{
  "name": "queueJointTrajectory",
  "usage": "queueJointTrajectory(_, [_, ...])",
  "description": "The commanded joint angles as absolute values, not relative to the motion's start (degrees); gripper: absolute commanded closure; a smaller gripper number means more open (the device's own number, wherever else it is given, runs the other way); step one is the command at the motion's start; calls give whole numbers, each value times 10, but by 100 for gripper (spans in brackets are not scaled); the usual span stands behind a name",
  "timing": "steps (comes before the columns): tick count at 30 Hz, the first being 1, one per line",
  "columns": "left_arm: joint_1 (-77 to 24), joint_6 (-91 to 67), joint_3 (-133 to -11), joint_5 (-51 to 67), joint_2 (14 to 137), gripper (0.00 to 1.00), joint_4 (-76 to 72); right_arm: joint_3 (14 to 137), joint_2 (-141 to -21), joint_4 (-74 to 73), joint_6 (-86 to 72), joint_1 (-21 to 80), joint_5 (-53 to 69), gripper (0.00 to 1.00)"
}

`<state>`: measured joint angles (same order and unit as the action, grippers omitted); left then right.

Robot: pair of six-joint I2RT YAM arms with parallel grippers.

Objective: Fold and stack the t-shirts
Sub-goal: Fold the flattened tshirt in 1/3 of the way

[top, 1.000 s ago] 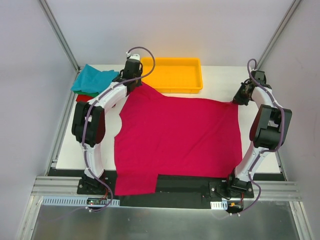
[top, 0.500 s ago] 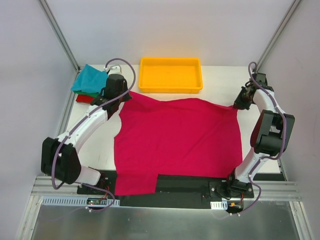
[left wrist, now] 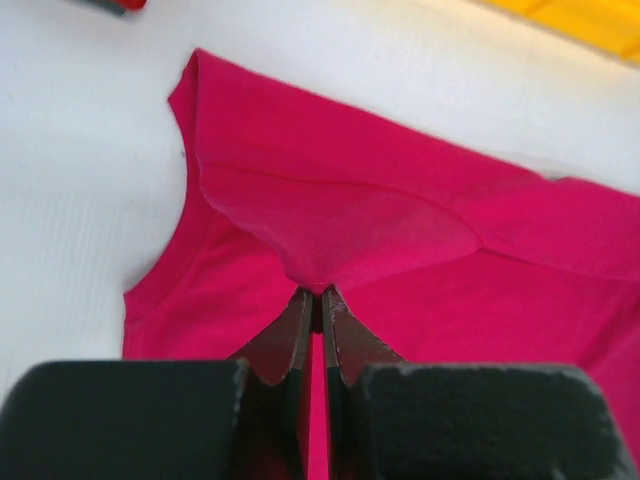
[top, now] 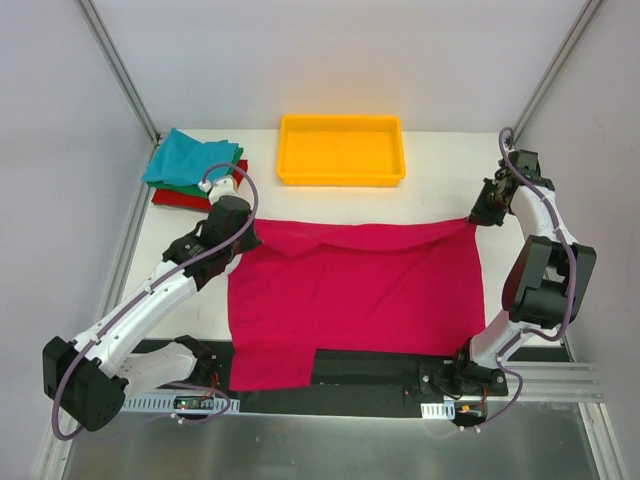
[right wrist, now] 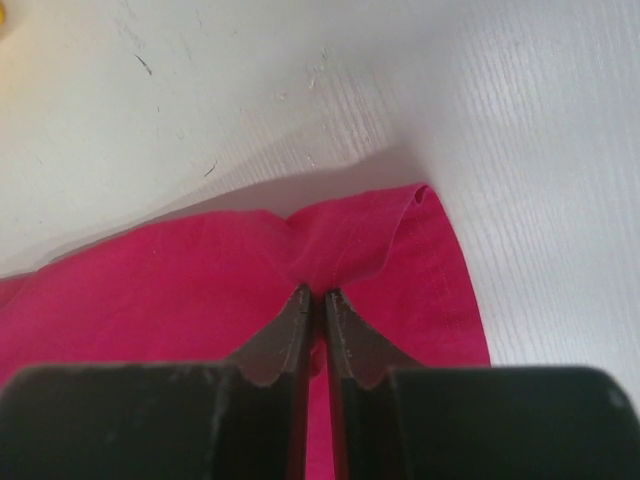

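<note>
- At the far-left corner of the table [top: 440,172] we see a folded stack; a teal t-shirt [top: 190,158] lies on top, a green t-shirt [top: 185,186] shows as a thin sliver beneath it, and a red t-shirt [top: 168,197] sits at the bottom.
- Just on the near side of that stack hangs the left gripper [top: 248,232]; its fingers are clenched on a pinch of the magenta t-shirt [top: 360,295] at the cloth's far-left end; in the left wrist view we see the fabric drawn up into a small peak between the closed tips [left wrist: 316,296], with a soft fold spreading away from it.
- The magenta t-shirt [left wrist: 420,290] covers the middle of the table, from the left gripper across to the right one; its far edge is lifted and doubled toward the near side in a loose band; the rest lies flat; its near hem hangs past the table's near edge, and a flap at the near-left reaches furthest over the black base plate [top: 380,362].
- The yellow tray [top: 341,178] sits along the far edge, about midway; it is apart from the magenta cloth.
- Near the right edge, toward the far-right corner, we find the right gripper [top: 480,213]; its fingers are clamped tight on the far-right corner of the magenta t-shirt [right wrist: 200,290]; in the right wrist view the corner bunches up between the tips [right wrist: 316,296], with bare white table beyond it.
</note>
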<state>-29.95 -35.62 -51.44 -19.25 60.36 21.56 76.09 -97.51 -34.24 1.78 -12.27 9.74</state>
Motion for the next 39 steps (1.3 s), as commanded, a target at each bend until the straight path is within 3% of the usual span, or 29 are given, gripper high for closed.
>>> queueJointTrajectory(1, [-316, -416, -483, -248, 570, 100, 290, 750, -944, -362, 33, -126, 103, 89])
queueJointTrajectory(10, [-316, -451, -431, -222, 541, 100, 338, 732, -940, -376, 36, -126, 43, 87])
queueJointTrajectory(17, [-316, -477, -381, -159, 516, 100, 344, 713, -940, -408, 30, -126, -16, 77])
queueJointTrajectory(22, [-316, -481, -372, -154, 514, 100, 349, 708, -911, -442, 13, -125, -101, 38])
queueJointTrajectory(26, [-316, -483, -383, -144, 524, 100, 348, 694, -859, -436, 35, -105, -82, 12])
queueJointTrajectory(27, [-316, -486, -388, -144, 526, 100, 347, 684, -843, -428, 40, -97, -62, 1])
queueJointTrajectory(31, [-316, -490, -412, -162, 543, 100, 337, 643, -794, -395, 42, -50, 33, 4])
queueJointTrajectory(39, [-273, -448, -505, -97, 678, 100, 228, 582, -737, -299, 1, 180, 85, 4])
